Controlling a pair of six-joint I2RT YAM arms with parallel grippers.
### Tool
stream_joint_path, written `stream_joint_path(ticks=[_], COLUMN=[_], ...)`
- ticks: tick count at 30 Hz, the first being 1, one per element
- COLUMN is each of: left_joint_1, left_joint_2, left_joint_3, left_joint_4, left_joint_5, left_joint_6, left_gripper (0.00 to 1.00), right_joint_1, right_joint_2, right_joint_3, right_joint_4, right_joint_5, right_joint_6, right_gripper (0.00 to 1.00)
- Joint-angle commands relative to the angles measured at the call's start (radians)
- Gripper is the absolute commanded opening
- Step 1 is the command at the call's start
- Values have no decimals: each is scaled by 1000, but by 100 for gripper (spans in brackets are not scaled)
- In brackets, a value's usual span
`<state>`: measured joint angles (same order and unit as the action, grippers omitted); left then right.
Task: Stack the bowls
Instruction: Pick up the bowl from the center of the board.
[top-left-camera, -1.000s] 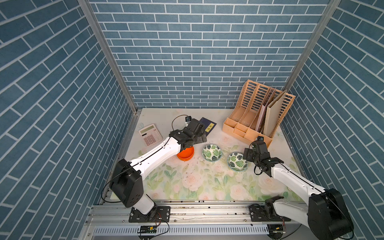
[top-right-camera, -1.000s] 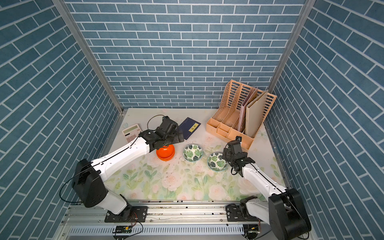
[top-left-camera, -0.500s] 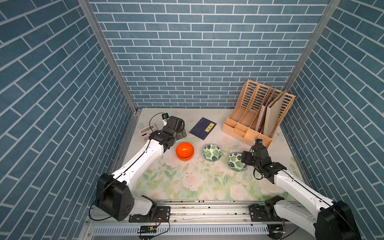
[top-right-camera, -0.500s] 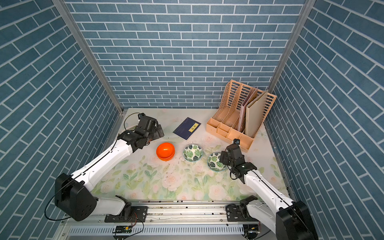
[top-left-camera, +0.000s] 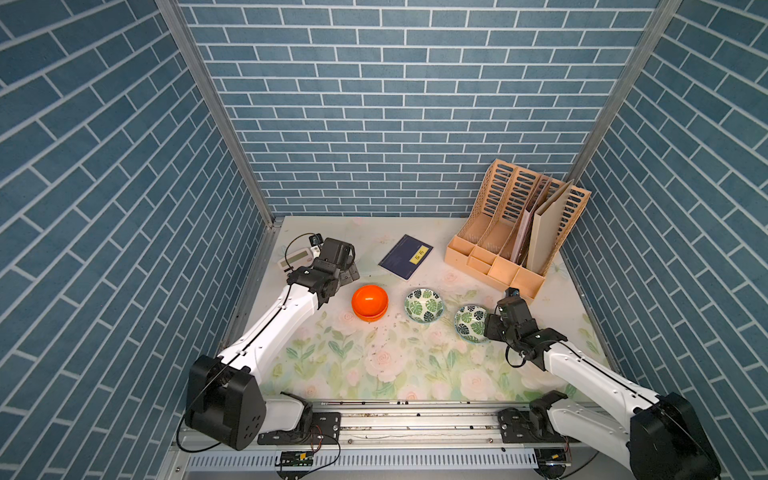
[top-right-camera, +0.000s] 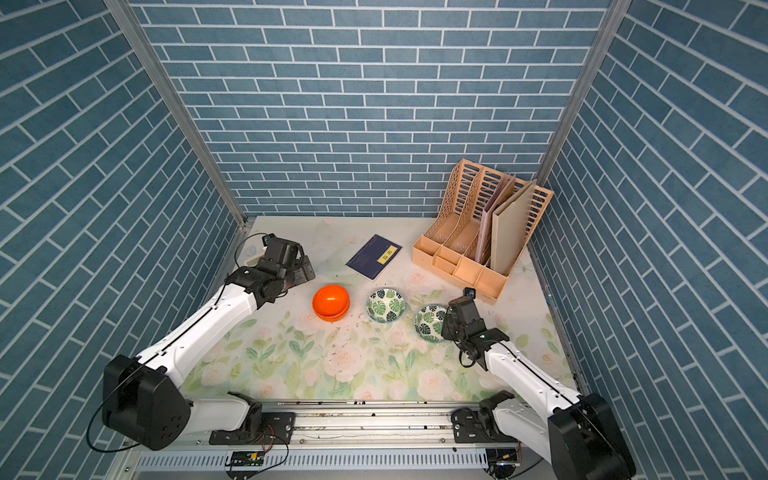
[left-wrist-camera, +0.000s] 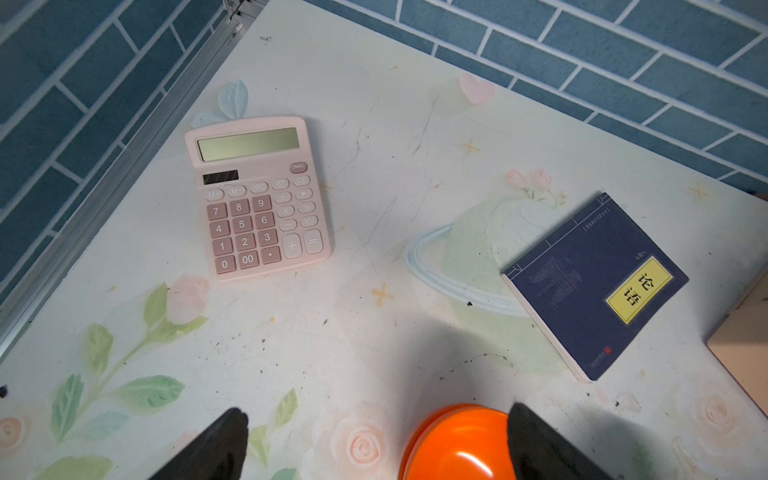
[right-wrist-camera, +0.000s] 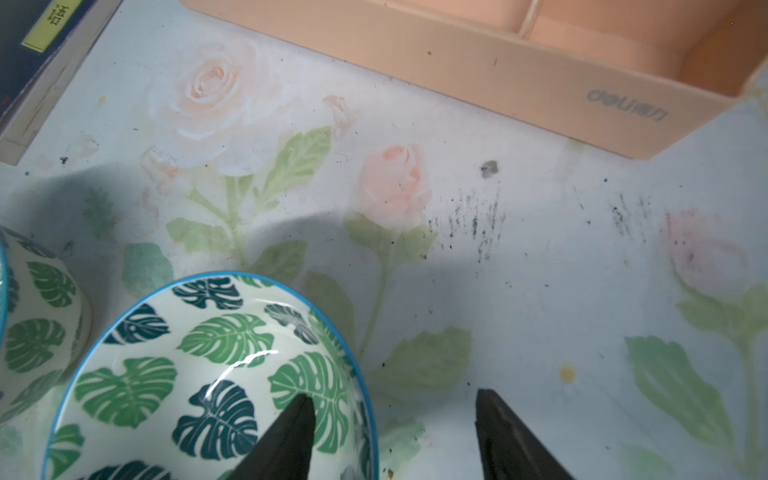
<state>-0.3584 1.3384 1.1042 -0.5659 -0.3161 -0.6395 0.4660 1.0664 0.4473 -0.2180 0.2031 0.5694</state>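
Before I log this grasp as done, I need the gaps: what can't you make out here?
- Right gripper on the leaf bowl: the right wrist view's edge cuts off any contact; in top views its wrist hides it.
- Lower orange bowl: mostly covered by the upper orange bowl in both top views.
- Folders: too small for detail.

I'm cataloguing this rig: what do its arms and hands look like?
They match. The left arm and right arm have glossy white link shells, black joint housings and bulky black shoulder blocks. A thin black cable loops loose near each wrist. The left hand and right hand each end in two matte black tapering fingers. I can read no markings.
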Motion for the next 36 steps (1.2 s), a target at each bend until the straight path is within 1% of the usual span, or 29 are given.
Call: stream_joint_path(ticks=[1, 5, 9, 12, 13, 15, 18, 24, 29, 36], left_joint_1=[4, 5, 4, 4, 4, 4, 4, 5, 10, 15], left_joint_2=[-19, -24, -33, -37, -38, -46, -48, -76, -66, -54], left_joint_3=[-22, -38, -50, -46, -46, -48, -48, -68, -61, -67], left_joint_4=[4, 9, 15, 10, 9, 7, 3, 0, -6, 14], left_joint_5=[14, 21, 22, 23, 22, 18, 20, 11, 17, 30], left_joint_6=[10, 9, 7, 8, 8, 7, 5, 7, 9, 15], left_gripper=[100, 100, 100, 100, 100, 100, 100, 100, 99, 100], right_joint_1=[4, 4, 3, 3, 4, 4, 1, -1, -5, -45], right_joint_2=[33, 61, 83, 101, 107, 114, 108, 118, 79, 29], right_joint_3=[-16, -18, -12, -9, -8, -2, 5, 71, 118, 191], right_joint_4=[49, 93, 120, 140, 144, 145, 147, 116, 74, 6], right_joint_5=[-10, -10, -9, -12, -10, -3, 14, 16, 6, -27], right_joint_6=[26, 25, 24, 23, 23, 21, 20, 0, -15, -60], right_gripper=[59, 52, 37, 32, 29, 20, 0, 0, 0, 0])
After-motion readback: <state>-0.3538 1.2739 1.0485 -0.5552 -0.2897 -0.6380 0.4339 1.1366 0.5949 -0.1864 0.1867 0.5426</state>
